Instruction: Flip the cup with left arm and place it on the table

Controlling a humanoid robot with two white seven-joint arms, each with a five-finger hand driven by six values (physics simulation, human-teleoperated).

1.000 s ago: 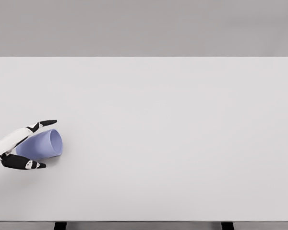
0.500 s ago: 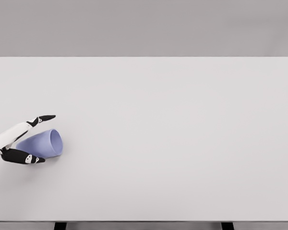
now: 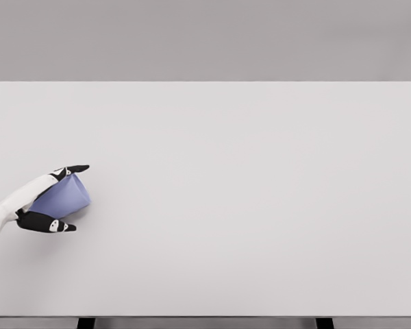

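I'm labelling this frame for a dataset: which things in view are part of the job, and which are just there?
Part of the job:
- blue cup, on its side
- left robot hand, closed around it
- table, where it gets placed

Just there:
- nothing else in view

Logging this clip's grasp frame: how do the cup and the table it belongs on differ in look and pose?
The cup is lavender-blue; the table is plain white. The cup is small and lies tilted, held between the fingers of the left hand; the table spans nearly the whole head view, flat and level. Both have smooth, unmarked surfaces.
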